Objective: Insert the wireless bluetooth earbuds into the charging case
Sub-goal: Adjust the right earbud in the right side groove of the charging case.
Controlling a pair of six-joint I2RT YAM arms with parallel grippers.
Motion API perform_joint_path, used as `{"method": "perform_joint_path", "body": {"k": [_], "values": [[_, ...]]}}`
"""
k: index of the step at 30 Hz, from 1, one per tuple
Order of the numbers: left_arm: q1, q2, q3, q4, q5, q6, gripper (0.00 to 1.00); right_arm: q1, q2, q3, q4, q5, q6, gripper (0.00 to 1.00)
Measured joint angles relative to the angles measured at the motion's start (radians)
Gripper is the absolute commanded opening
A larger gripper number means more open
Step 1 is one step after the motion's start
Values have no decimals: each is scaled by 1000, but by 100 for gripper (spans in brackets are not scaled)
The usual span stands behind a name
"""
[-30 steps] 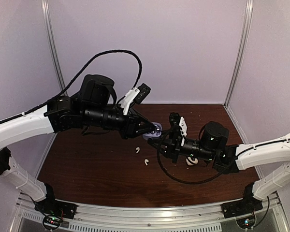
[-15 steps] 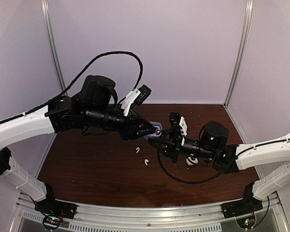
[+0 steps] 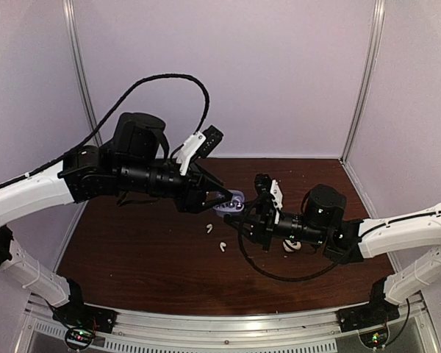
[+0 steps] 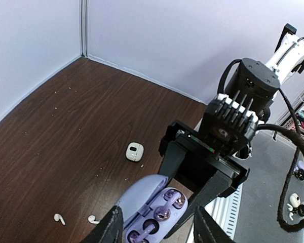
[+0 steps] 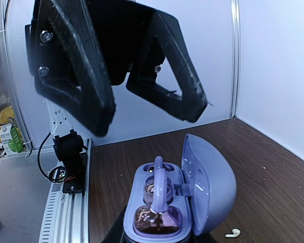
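My left gripper (image 5: 149,119): jaws spread, empty, just above the charging case (image 5: 205,187).
My right gripper (image 3: 234,215): clamped on the charging case, lid open.
Purple earbuds (image 5: 158,195): two, inside the case.
White earbuds (image 4: 59,218): two, loose on the table (image 4: 66,126) near the case.

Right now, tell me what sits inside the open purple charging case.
Two bluish-purple earbuds sit in the purple charging case.
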Motion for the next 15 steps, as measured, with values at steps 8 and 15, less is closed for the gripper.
{"method": "perform_joint_path", "body": {"k": [8, 15], "values": [[0, -81, 0, -31, 2, 155, 38, -3, 0, 19, -44, -130, 10, 0], [1, -107, -24, -63, 65, 277, 43, -10, 0, 45, -105, -286, 29, 0]]}}
